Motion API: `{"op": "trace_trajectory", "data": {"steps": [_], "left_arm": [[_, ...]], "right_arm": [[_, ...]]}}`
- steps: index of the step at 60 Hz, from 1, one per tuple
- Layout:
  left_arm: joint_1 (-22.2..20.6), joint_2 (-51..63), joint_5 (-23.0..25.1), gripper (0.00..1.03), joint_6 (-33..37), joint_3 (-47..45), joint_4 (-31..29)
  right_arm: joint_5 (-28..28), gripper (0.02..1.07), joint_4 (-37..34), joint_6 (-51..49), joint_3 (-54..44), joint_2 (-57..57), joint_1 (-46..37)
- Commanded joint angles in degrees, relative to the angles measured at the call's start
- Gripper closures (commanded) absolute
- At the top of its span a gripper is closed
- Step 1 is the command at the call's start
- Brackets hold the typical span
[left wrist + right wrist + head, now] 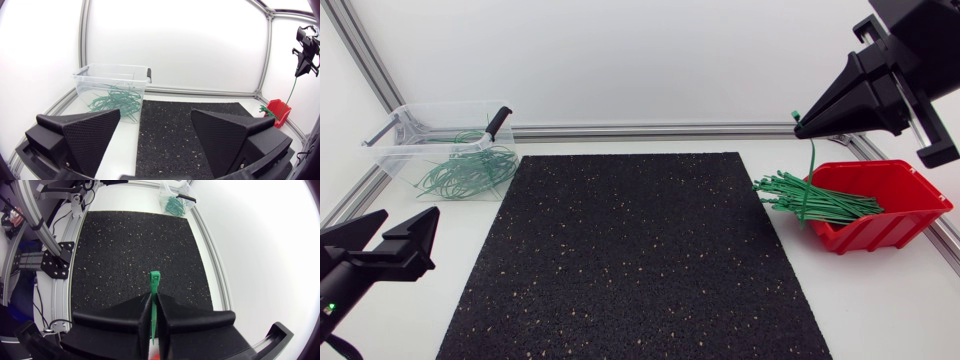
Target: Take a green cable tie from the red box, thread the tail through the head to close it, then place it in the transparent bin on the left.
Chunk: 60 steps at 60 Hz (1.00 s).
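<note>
Closest to the lens is my R gripper [154, 296], fingers clenched on a green cable tie [154, 280]. It's raised high over the red box [880, 235] at the table's far right. The tie's head pokes out just ahead of the fingertips and the rest runs back between them.

Step in hand, as I read it: pick is done, threading not yet begun. The tie is one straight strip with no loop. Next move needs the other arm, I think. The L gripper [410, 215] sits at the near left corner, fingers spread wide w/ nothing between them, well apart from the tie. It'd have to come across the black mat [630, 260] and catch the free tail. Then bend the tail round into the head, which takes fine alignment.

Views differ:
- R wrist shows the pinch and the head, but not the tail.
- Head view shows the tail hanging below the gripper toward the loose tie bundle [810, 200] spilling over the box lip. Can't tell if it's clear of them.
- L wrist view shows the released L fingers best, plus the transparent bin [110, 75] at far left w/ closed ties [115, 100] already in it.
</note>
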Motion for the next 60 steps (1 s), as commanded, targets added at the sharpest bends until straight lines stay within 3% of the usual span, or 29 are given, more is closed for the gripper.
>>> {"op": "trace_trajectory", "data": {"steps": [1, 20, 32, 49, 60], "left_arm": [[-1.9, 1.9, 0.3, 0.06, -2.3, 2.8, -0.3], [-5.2, 8.6, 5.6, 0.08, -4.3, 7.3, -2.0], [-10.6, 16.5, 6.9, 0.09, -3.7, 10.4, -3.0], [-16.8, 26.4, 9.9, 0.11, 8.0, 15.6, -3.6], [-18.9, 35.9, 16.6, 0.12, 20.5, 20.9, -4.1]], "right_arm": [[-1.5, 1.02, -1.2, 2.2, 0.0, 0.5, 1.2], [-8.6, 1.02, -1.7, 5.6, -2.0, -0.1, 6.9], [-12.4, 1.02, -2.0, 6.2, -3.1, 2.7, 11.8], [-16.3, 1.02, -2.1, 5.7, -4.7, 8.5, 17.0], [-18.2, 1.02, -2.1, 4.7, -4.5, 11.4, 19.4]]}}
